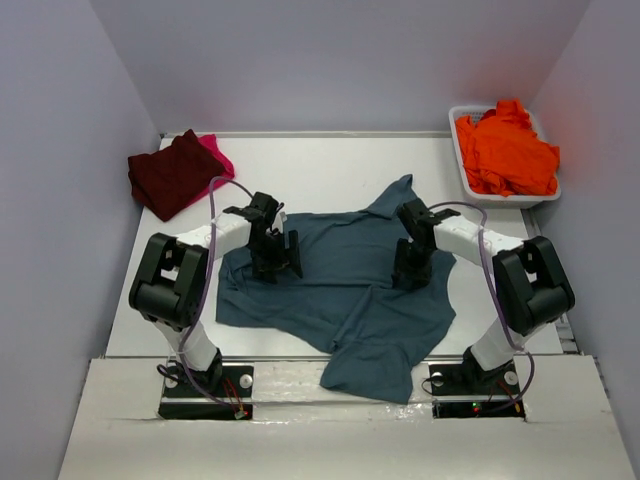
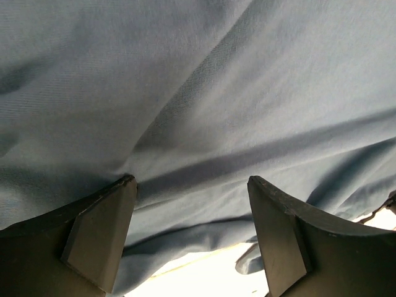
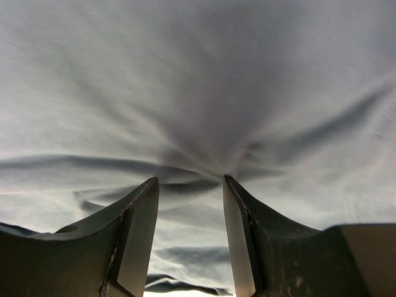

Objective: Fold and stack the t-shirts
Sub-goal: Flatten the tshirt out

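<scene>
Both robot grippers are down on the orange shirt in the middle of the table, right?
Not quite. The left gripper and right gripper are down on the teal-blue shirt, not an orange one, in the middle of the table. The top view shows it; the orange shirt sits in the white tub.

We see the left end effector [image 1: 275,262] and right end effector [image 1: 412,272] low on the teal-blue t-shirt [image 1: 345,300], which is spread across the tabletop [image 1: 320,170].

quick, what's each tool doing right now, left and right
Left tool: open wide, tips down on the blue shirt, gripping nothing.
Right tool: partly open, tips on the same shirt, cloth puckering there, no clear grip.
</scene>
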`<state>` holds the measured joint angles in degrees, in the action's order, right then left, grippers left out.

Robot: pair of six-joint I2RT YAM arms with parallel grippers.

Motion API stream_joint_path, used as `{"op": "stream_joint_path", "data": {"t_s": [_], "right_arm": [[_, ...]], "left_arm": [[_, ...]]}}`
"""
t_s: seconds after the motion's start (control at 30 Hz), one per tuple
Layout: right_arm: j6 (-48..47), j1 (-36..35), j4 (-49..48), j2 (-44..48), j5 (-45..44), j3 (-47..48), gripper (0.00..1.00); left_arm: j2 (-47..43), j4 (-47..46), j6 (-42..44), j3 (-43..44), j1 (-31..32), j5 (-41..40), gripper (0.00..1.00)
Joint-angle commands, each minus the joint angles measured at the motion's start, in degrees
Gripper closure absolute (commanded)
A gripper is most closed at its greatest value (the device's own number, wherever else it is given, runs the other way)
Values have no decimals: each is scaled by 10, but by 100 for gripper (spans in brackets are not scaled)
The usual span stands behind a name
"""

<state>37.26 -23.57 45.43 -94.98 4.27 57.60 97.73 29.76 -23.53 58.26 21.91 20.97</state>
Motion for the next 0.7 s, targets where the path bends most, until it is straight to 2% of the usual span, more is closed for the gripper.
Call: {"op": "stream_joint_path", "data": {"t_s": [0.0,0.27,0.37,0.47,0.67], "right_arm": [[-8,7,40,39,-10,-10,48],[-14,7,58,58,0,-2,48],[-18,7,58,67,-1,45,48],[-26,7,62,63,-25,119,48],[-40,7,54,-12,-71,245,48]], "left_arm": [[-37,34,-6,-34,1,6,14],[-62,45,-8,-39,1,-6,14],[-61,65,-1,9,1,-31,14],[-53,103,7,108,1,-56,14],[-10,141,17,242,-4,-85,14]]}}
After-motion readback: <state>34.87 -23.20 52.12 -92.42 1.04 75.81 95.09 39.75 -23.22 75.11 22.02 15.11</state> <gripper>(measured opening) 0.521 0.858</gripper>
